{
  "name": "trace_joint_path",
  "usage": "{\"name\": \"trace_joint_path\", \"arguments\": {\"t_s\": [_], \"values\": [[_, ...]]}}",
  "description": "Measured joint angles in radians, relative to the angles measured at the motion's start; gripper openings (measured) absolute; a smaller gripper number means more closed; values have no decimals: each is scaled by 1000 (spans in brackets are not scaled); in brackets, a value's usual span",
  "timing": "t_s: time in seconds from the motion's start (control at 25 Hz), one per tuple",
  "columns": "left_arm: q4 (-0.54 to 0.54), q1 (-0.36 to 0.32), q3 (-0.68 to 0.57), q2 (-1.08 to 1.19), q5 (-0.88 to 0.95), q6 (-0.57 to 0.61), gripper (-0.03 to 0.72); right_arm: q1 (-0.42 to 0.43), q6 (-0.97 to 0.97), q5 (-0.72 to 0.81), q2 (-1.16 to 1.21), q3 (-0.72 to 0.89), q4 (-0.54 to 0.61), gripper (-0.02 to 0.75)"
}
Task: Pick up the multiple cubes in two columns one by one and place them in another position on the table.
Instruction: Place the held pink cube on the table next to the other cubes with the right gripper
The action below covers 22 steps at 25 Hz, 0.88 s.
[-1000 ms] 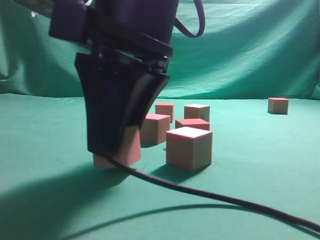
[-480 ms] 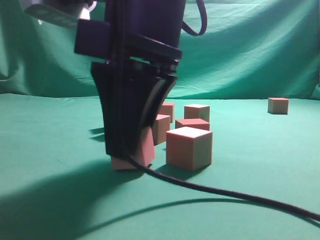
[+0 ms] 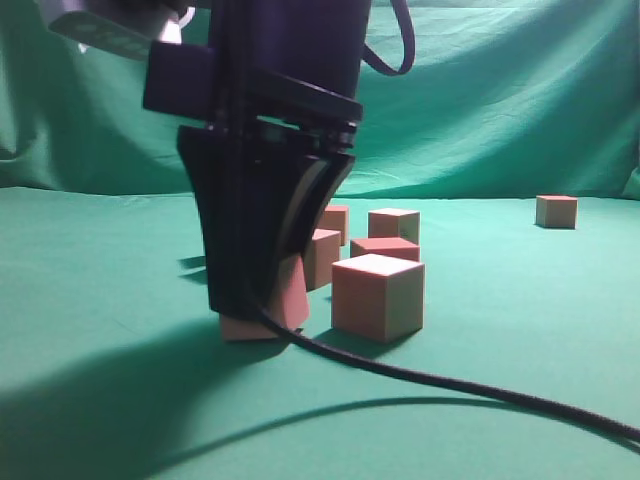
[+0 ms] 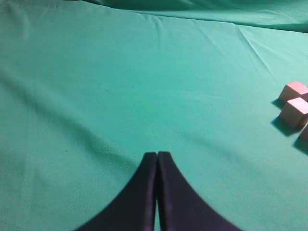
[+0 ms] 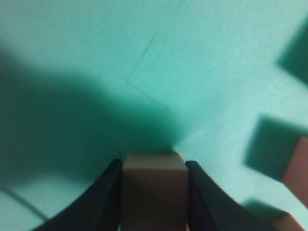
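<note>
Right gripper (image 3: 262,305) down at the table (image 3: 520,330), near its front edge, jaws clamped on one cube (image 3: 270,312). In the right wrist view that cube (image 5: 154,192) sits squarely between the two dark fingers (image 5: 103,202), a finger pressed to each side face. Its base looks to be on or just above the cloth; the low exterior angle leaves that unclear.

Nearest free cube (image 3: 378,297) just beside the held one, apart from it. Four more cubes (image 3: 393,224) behind, toward the back edge, partly hidden by the gripper. One lone cube (image 3: 556,211) well apart, toward the far right corner.

Left gripper (image 4: 157,163) over bare cloth, fingertips pressed together, nothing between them. Three cubes (image 4: 294,111) near the right edge of its view.

No containers.
</note>
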State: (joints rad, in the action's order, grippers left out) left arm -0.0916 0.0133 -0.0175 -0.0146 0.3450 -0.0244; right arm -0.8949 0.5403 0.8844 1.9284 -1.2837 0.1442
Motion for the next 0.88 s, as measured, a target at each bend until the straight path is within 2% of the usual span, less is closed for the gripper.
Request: {"name": "trace_joint_path", "arguments": {"t_s": [0.04,0.28,0.36,0.52,0.56,0.72,0.88], "values": [[0,0,0,0,0,0,0,0,0,0,2,0,5,262],[0,0,0,0,0,0,0,0,-43,51,21,-47,21,510],[0,0,0,0,0,0,0,0,-63,69,21,-93,21,566],[0,0,0,0,0,0,0,0,-74,144,21,-207,21,552],[0,0,0,0,0,0,0,0,-76,173,21,-241,21,577],[0,0,0,0,0,0,0,0,-112,306,21,-381,-20,577],[0,0,0,0,0,0,0,2,-300,336,18,-467,-214,577]]}}
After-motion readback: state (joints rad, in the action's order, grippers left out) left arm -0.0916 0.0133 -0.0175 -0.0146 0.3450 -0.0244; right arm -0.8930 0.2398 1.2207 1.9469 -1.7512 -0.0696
